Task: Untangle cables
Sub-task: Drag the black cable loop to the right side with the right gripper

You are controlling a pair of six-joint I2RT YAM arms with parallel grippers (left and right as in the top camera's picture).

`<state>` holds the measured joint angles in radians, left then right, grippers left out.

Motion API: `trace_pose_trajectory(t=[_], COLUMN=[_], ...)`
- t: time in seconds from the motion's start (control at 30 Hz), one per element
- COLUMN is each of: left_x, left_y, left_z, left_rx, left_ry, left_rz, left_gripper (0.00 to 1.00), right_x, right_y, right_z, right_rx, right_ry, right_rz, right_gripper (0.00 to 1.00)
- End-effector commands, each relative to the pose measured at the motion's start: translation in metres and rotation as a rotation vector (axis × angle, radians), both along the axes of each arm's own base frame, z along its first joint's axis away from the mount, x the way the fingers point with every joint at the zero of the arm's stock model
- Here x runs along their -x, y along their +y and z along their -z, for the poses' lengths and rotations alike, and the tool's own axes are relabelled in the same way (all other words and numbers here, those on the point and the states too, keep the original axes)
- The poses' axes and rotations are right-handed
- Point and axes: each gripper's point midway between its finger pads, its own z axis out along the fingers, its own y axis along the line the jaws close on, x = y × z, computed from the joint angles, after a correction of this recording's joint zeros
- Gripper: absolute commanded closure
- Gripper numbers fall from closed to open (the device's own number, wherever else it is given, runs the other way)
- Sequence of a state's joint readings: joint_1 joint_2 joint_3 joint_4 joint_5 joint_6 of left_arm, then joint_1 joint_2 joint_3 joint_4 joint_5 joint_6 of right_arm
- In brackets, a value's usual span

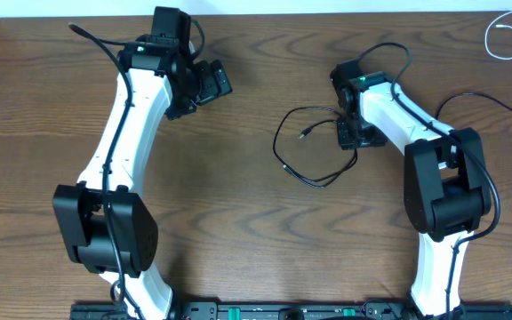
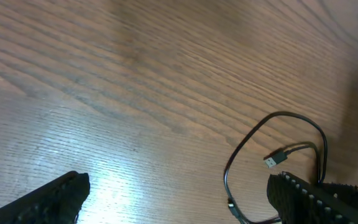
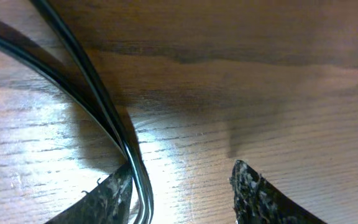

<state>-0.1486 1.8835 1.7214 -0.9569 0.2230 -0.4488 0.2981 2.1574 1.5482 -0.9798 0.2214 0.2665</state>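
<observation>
The black cable (image 1: 277,142) lies in a loose loop at the middle of the table, with one small plug (image 1: 305,135) inside the loop. The white cable (image 1: 487,36) lies apart at the far right corner. My right gripper (image 1: 356,135) sits low over the loop's right side. In the right wrist view it (image 3: 182,174) is open, and two strands of the black cable (image 3: 91,81) run along the inner face of its left finger. My left gripper (image 1: 216,82) is up at the back left, open and empty (image 2: 179,186). The left wrist view also shows the black cable (image 2: 281,113).
Thick black arm wires trail behind both arms, and a separate black cable runs to the right edge (image 1: 505,107). The table's far edge (image 1: 327,11) lies well beyond both grippers. A bare wooden tabletop (image 1: 238,222) spreads between the two arm bases.
</observation>
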Motion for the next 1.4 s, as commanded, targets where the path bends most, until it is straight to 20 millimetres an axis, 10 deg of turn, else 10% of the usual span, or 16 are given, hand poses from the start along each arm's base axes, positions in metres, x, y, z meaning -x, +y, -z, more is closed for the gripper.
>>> trace_pose_trajectory(t=[0.0,0.33,0.5,0.77,0.93,1.1,1.37], left_x=[0.002,0.001,0.001,-0.001,-0.001,-0.001,-0.002], left_y=[-0.009,-0.011,-0.011,-0.011,-0.011,-0.011,-0.012], left_z=[0.007,0.006,0.006,0.006,0.006,0.006,0.005], left_rx=[0.001,-0.004,-0.004,-0.002,-0.003,-0.003,-0.002], left_ry=[0.014,0.006,0.005,-0.003,-0.002,-0.002,-0.007], left_rz=[0.013,0.018,0.017,0.017,0.017,0.017,0.017], left_gripper=[0.04,0.04,0.04,0.04,0.04,0.04,0.04], right_x=[0.036,0.066,0.076,0.062,0.034,0.001,-0.002], right_y=[0.018,0.038,0.022,0.016,0.022,0.030,-0.043], right_z=[0.048,0.067,0.081,0.063,-0.004,-0.114,-0.225], right_rx=[-0.116,-0.266,-0.191,-0.144,-0.193,-0.472,-0.589], right_ry=[0.171,0.248,0.238,0.192,0.099,-0.126,-0.442], right_rz=[-0.109,-0.092,-0.058,-0.038,-0.037,-0.051,0.083], right_gripper=[0.49,0.66,0.97,0.99,0.99,0.99,0.99])
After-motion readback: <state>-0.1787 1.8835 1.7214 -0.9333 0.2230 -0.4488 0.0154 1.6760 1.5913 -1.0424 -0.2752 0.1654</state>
